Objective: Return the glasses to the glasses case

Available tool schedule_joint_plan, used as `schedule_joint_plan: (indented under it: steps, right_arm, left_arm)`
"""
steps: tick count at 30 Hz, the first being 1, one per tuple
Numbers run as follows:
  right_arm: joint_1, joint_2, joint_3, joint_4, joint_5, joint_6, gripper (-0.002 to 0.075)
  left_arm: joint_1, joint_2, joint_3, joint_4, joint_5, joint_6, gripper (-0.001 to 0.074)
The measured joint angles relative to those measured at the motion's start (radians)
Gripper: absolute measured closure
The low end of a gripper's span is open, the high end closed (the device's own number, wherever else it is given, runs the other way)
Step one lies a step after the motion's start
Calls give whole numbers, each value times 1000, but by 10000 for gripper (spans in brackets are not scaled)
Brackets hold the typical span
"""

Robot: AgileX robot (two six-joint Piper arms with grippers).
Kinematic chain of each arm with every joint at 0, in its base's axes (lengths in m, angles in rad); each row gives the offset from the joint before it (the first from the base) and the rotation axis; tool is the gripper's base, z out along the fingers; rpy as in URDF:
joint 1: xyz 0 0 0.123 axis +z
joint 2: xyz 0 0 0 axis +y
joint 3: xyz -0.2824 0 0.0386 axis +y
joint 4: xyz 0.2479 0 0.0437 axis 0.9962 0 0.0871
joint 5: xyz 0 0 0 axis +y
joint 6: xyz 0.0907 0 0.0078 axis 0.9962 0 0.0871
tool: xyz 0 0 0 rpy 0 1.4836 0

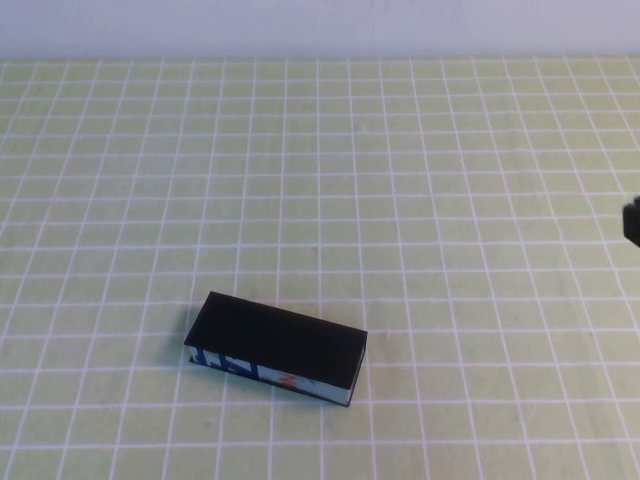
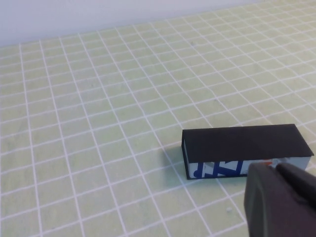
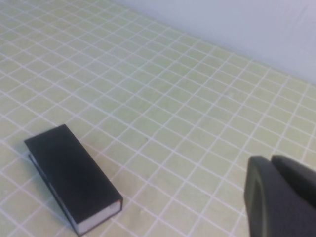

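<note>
The glasses case (image 1: 277, 349) is a black box with its flat lid closed, lying on the green grid cloth at the front left of centre. Its blue, white and red-orange patterned side faces the front. It also shows in the left wrist view (image 2: 244, 150) and the right wrist view (image 3: 72, 178). The glasses are not in view. My left gripper (image 2: 274, 169) is shut and empty, off the table in front of the case; it is outside the high view. My right gripper (image 3: 270, 161) is shut and empty, far right of the case, only a dark tip at the high view's right edge (image 1: 632, 222).
The green cloth with white grid lines (image 1: 320, 180) covers the whole table. A pale wall (image 1: 320, 25) runs along the far edge. Nothing but the case lies on the cloth.
</note>
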State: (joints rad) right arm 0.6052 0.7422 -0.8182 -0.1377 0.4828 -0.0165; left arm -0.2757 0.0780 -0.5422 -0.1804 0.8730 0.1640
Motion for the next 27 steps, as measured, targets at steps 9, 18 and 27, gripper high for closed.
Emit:
schedule_joint_plan:
  steps: [9,18,27]
  right_arm:
    - [0,-312,339,-243,-87,243,743]
    - [0,-471,466,-264,-94,344,743]
    - [0,-477,466,-263,-99,344,743]
  left_arm:
    - [0,-9,41,0,-51,-11,738]
    - [0,-9,41,-2,-82,-15,738]
    - [0,-9,45,-2,-82,-15,738]
